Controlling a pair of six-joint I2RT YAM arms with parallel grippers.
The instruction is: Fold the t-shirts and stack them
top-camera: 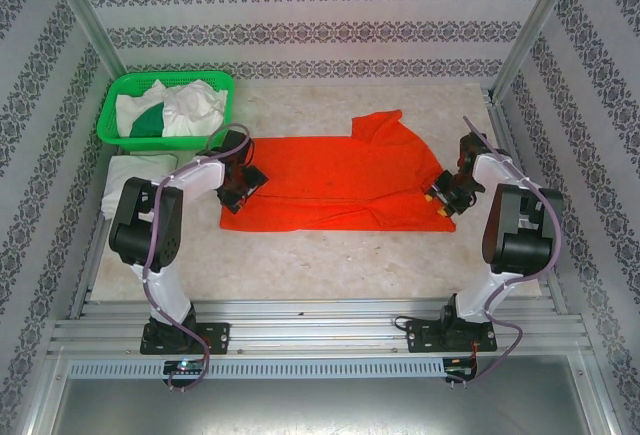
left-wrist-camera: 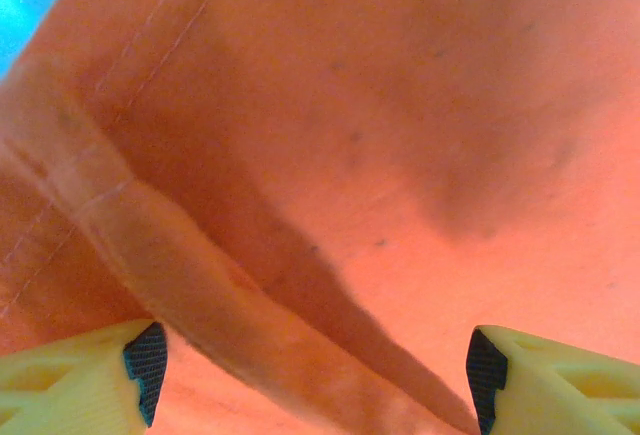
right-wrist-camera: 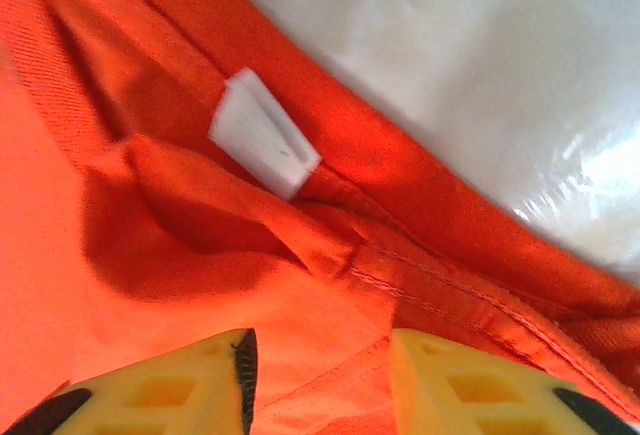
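Orange-red t-shirt [top-camera: 330, 185]: lies flat mid-table [top-camera: 330, 255] as a long band running left to right; one part sticks up toward the back near its right end.
Left gripper [top-camera: 240, 180]: at the shirt's left edge. In the wrist view [left-wrist-camera: 310, 355] the jaws stand wide apart, with a raised fold of the orange cloth [left-wrist-camera: 400, 155] running between them; nothing is clamped.
Right gripper [top-camera: 445, 195]: at the shirt's right edge, over the collar. Jaws [right-wrist-camera: 320, 365] partly apart with collar cloth [right-wrist-camera: 180, 305] between them (cannot tell whether the pads pinch it).
Neck label [right-wrist-camera: 265, 135]: small, white, inside the collar just ahead of the right fingers.
Basket [top-camera: 175, 76]: green mesh, back-left corner; holds white tees [top-camera: 195, 105] and a dark green tee [top-camera: 150, 123].
Folded white cloth [top-camera: 135, 170]: on the table just in front of the basket.
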